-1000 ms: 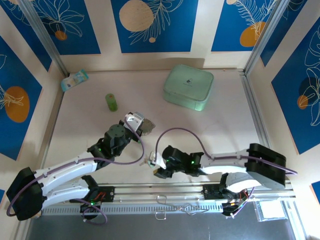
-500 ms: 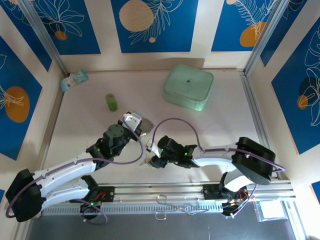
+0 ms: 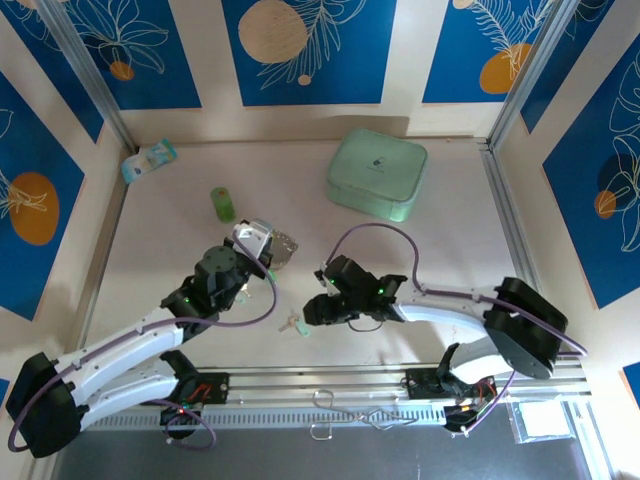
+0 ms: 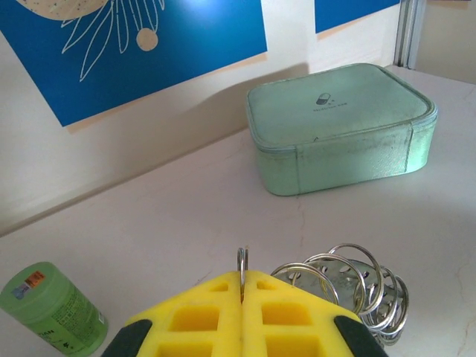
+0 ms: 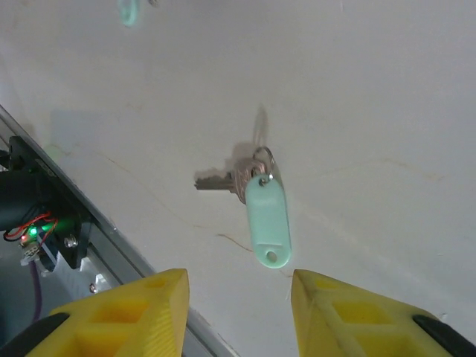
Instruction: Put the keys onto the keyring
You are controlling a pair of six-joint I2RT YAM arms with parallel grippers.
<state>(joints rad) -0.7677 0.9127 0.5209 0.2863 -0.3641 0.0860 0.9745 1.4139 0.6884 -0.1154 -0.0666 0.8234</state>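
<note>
Overhead, keys (image 3: 293,324) on pale tabletop (image 3: 450,260), blue walls (image 3: 300,50)

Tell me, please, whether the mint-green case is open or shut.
Shut: the mint-green case has its lid down flush on the base, and the seam is closed along both sides visible in the left wrist view.

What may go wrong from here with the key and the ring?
The key lies flat on the table, so the open right claw may slip off it or catch only its mint tag. The left claw pinches the keyring by one thin edge; it may twist or slip.
</note>
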